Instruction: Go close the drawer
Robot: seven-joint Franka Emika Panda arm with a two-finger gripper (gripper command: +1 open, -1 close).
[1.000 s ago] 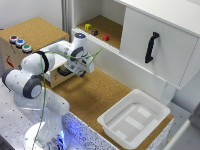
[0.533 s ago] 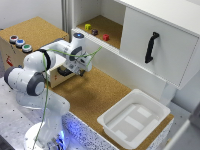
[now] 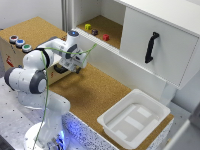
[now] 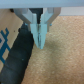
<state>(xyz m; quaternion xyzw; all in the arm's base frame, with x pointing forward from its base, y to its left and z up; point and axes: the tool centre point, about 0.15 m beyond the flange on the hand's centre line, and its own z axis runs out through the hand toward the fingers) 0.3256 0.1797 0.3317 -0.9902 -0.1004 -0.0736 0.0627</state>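
Since a second ago the arm [image 3: 35, 75] has shifted slightly toward the exterior view's left, carrying the gripper [image 3: 77, 68] closer to the wooden box; all else is unchanged. Gripper: in the wrist view [image 4: 41, 37] the two pale fingers [image 4: 36, 33] meet at their tips with nothing between them, so it is closed and empty, pointing down over the cork surface [image 3: 100, 92]. Drawer [image 3: 56, 71]: only a small part of its tan front shows just beside the gripper, on the side of the wooden box [image 3: 20, 55], with a dark piece, probably the handle, at the gripper's edge; whether the fingers touch it cannot be told. In the wrist view a dark shape [image 4: 19, 62] lies close beside the fingertips. Three coloured buttons [image 3: 19, 43] sit on top of the box, beyond the gripper on the arm's side. Well apart from the gripper, on the far side, stand the white cabinet door [image 3: 157, 42] with its long black handle [image 3: 151, 47] and the open shelf holding small coloured blocks [image 3: 95, 31]. White tub [image 3: 135, 117]: on the cork, well clear of the gripper
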